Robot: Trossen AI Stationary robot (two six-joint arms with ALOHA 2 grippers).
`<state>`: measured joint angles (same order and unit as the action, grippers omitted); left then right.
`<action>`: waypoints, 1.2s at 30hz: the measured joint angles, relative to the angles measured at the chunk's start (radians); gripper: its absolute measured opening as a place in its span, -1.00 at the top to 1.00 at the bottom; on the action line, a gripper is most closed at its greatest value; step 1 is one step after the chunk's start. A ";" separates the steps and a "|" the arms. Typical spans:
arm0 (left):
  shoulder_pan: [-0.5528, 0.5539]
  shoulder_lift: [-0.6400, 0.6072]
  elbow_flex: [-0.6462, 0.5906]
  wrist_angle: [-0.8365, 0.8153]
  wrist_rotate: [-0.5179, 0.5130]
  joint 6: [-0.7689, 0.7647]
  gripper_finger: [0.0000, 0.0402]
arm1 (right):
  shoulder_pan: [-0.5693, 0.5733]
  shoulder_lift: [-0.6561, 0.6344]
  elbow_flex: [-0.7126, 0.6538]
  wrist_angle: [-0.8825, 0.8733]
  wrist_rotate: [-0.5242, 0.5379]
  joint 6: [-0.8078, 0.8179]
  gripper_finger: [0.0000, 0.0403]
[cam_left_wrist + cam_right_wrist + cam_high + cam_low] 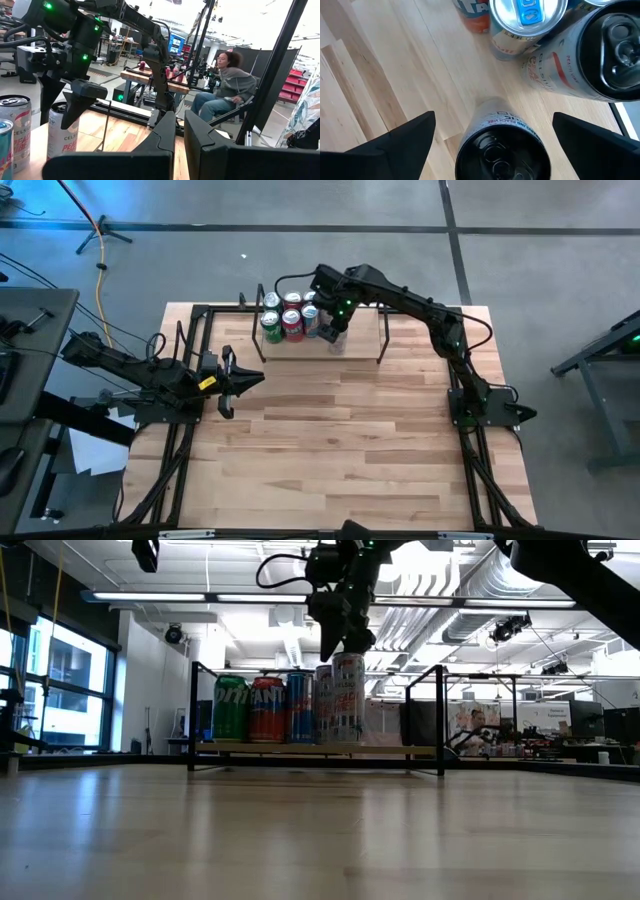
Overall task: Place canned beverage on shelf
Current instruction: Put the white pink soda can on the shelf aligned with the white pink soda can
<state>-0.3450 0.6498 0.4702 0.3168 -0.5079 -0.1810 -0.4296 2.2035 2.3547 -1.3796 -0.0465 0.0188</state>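
The shelf [420,750], a low pale-wood board with a black wire upright at each end, rests on the wooden tabletop [340,450] toward its 12 o'clock edge. Upright cans are grouped at the shelf's 9 o'clock end: green, red, blue and white cans [348,698]. The 3 o'clock end is bare.

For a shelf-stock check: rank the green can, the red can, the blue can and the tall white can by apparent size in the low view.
1. Tall white can.
2. Green can and red can: alike.
3. Blue can: narrower, partly hidden.
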 joint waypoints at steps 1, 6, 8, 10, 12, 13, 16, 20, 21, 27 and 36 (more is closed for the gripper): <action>0.000 0.000 0.000 0.000 0.000 0.000 1.00 | -0.002 -0.002 0.000 0.000 -0.002 0.000 -0.92; 0.000 0.000 0.000 0.000 0.000 -0.001 1.00 | -0.028 -0.027 0.000 0.009 0.005 0.000 -0.92; 0.000 0.000 0.000 0.000 0.000 -0.001 1.00 | -0.042 -0.046 0.001 0.011 0.014 0.000 -0.92; 0.000 0.000 0.000 -0.002 0.000 -0.001 1.00 | -0.058 -0.071 0.001 0.015 0.016 0.000 -0.92; 0.000 0.000 0.000 -0.003 0.000 -0.001 1.00 | -0.071 -0.102 0.001 0.016 0.016 0.000 -0.92; 0.000 0.000 0.000 -0.003 0.000 -0.004 1.00 | -0.077 -0.120 0.001 0.016 0.017 0.000 -0.92; 0.000 0.000 0.000 -0.005 0.000 -0.032 1.00 | -0.090 -0.177 0.000 0.006 0.018 0.008 -0.92; 0.000 0.000 0.000 -0.007 0.000 -0.052 1.00 | -0.084 -0.256 0.000 -0.035 0.018 -0.003 -0.92; 0.000 0.000 0.000 -0.007 0.000 -0.052 1.00 | -0.078 -0.275 0.000 -0.041 0.019 -0.011 -0.92; 0.000 0.000 0.000 -0.007 0.000 -0.052 1.00 | -0.020 -0.375 -0.001 -0.054 0.020 -0.077 -0.92; 0.000 0.001 0.000 -0.007 -0.008 -0.052 1.00 | 0.069 -0.532 -0.206 0.040 0.064 -0.097 -0.92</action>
<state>-0.3450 0.6506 0.4702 0.3099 -0.5156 -0.2329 -0.3603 1.6719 2.1487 -1.3397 0.0174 -0.0782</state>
